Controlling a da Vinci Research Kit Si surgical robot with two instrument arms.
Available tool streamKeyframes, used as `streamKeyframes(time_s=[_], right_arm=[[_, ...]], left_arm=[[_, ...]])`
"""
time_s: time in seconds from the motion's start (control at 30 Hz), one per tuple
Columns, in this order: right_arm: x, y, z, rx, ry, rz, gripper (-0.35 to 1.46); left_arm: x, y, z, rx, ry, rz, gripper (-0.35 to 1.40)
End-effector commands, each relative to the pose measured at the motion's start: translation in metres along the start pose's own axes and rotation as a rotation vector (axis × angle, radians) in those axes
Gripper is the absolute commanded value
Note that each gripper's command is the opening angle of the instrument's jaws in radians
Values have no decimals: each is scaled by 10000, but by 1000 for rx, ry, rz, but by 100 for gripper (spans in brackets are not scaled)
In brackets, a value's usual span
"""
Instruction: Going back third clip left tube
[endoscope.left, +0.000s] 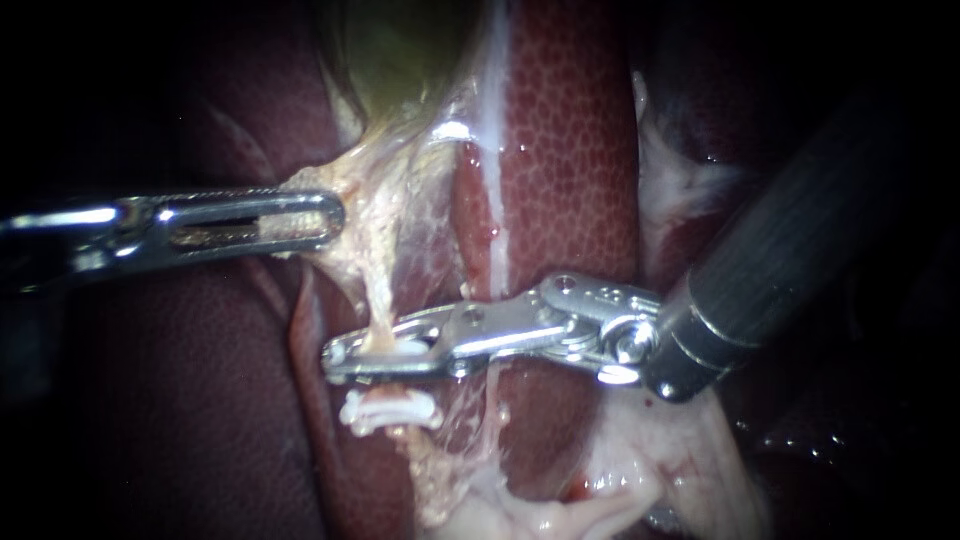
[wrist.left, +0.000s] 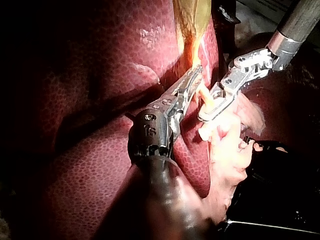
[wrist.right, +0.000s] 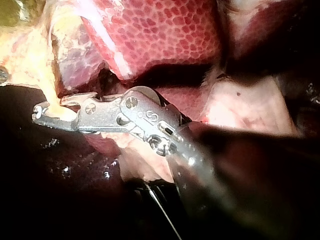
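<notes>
A pale, thin tube (endoscope.left: 379, 305) runs down from the gallbladder (endoscope.left: 400, 50). It carries a white clip (endoscope.left: 388, 411), and a second white clip (endoscope.left: 403, 350) lies just above that one, between the jaws of my right instrument (endoscope.left: 335, 360). Those jaws are shut across the tube. The right wrist view shows the same jaws (wrist.right: 44, 112) around the pale tube. My left instrument (endoscope.left: 328, 218) is shut on the yellowish tissue at the gallbladder's neck and holds it taut to the left. In the left wrist view its jaws (wrist.left: 196, 76) hold that strand.
Dark red liver (endoscope.left: 570, 150) lies behind and to both sides of the tube. Pale fatty tissue (endoscope.left: 640, 470) bunches below my right instrument's wrist. The right shaft (endoscope.left: 800, 240) crosses from the upper right.
</notes>
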Motion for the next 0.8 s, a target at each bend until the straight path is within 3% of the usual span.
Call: streamKeyframes(time_s=[0.03,0.33,0.37,0.47,0.5,0.67,0.8], right_arm=[[0,0,1,0,0,0,-35],[-1,-1,1,0,-1,-1,-35],[0,-2,2,0,-1,0,-30],[2,-1,5,0,-1,-53,33],[3,-1,6,-6,0,-71,44],[5,2,7,-58,21,-87,59],[6,3,2,-65,25,-97,60]], left_arm=[[0,0,0,0,0,0,-35],[0,3,0,1,1,0,-35],[0,4,0,1,1,0,-35],[0,6,0,-1,0,0,-35],[0,6,0,-1,0,0,-35],[0,5,0,-1,0,0,-35],[0,5,0,-1,0,0,-35]])
